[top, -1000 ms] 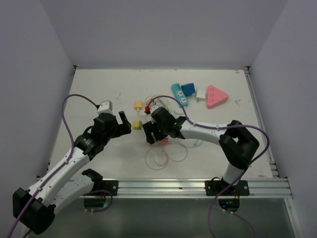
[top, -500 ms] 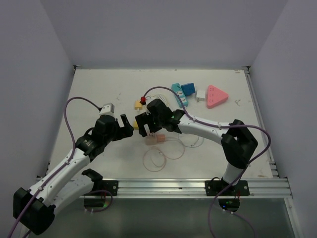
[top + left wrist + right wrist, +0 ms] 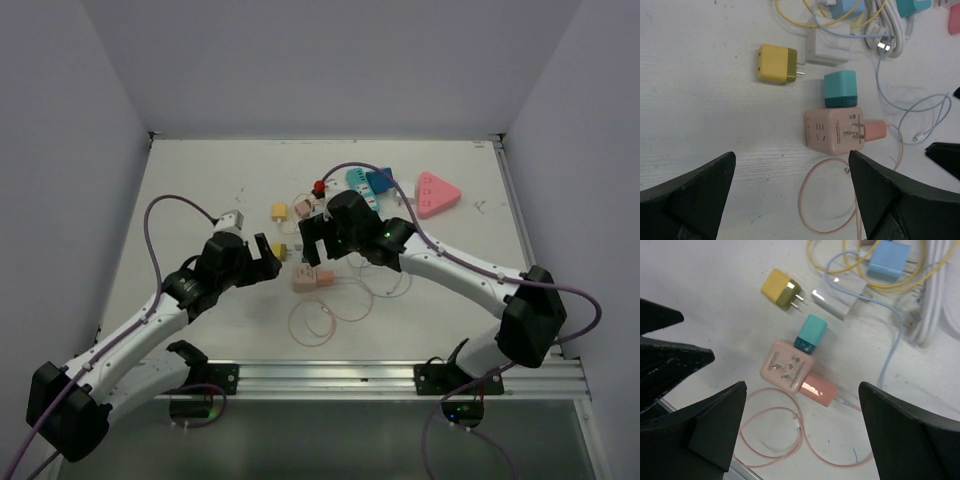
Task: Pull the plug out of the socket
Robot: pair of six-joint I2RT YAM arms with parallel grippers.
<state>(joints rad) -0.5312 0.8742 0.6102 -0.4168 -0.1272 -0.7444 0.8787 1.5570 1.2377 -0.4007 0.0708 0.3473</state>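
Pink socket [image 3: 830, 131] lies about mid-table [image 3: 200, 200], a shade toward the near edge; teal plug [image 3: 841, 89] butts its far side, pink cable plug [image 3: 875, 131] its right side; which is meant is hard to tell, teal likelier. Left gripper [image 3: 791, 159] and right gripper [image 3: 801, 385] hover above it, jaws spread wide, nothing held. Judgement: one pins the socket body against the table; the other grips the plug's flat sides; draw straight along the prongs, no twisting.
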